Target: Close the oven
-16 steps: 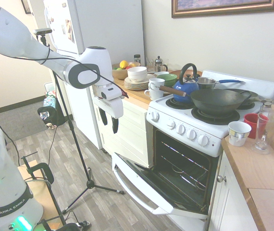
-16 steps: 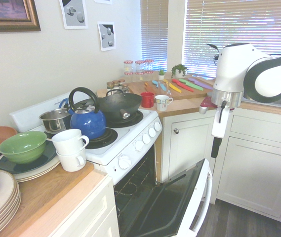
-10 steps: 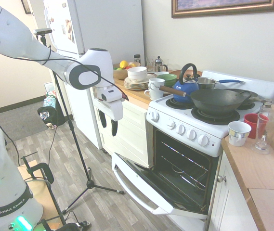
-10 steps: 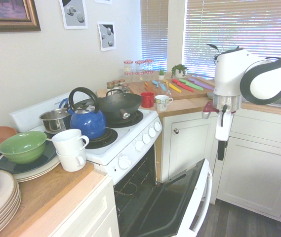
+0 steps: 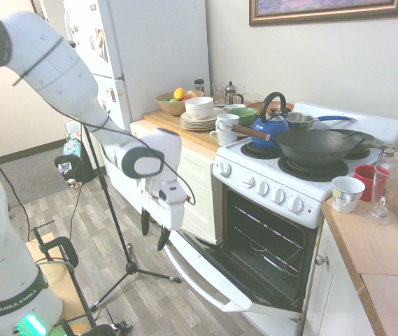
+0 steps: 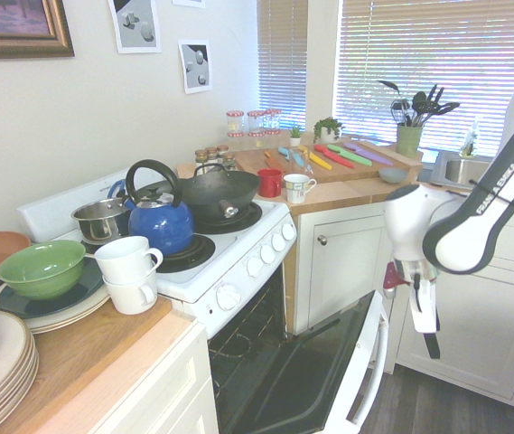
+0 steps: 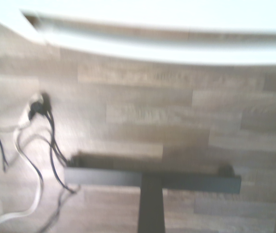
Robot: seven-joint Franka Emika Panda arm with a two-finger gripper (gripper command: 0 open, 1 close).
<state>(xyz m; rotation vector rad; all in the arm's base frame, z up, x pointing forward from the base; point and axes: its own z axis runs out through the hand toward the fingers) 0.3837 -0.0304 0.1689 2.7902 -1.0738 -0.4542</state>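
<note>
White oven (image 5: 275,203) stands open (door dropped, racks showing).

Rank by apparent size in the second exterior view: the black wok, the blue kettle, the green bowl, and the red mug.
1. black wok
2. blue kettle; about the same as the green bowl, which is nearer the camera, so unsure
3. red mug, farthest away

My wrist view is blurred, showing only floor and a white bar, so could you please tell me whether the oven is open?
Observer: Yes, the oven door is partly lowered, slanting up and outward, and the racks show inside.
Operator: Where is the gripper relative to it?
Observer: The gripper hangs just beyond the door's handle, pointing down and not touching it.
Operator: Is it holding anything?
Observer: No, its fingers are apart and empty.
</note>
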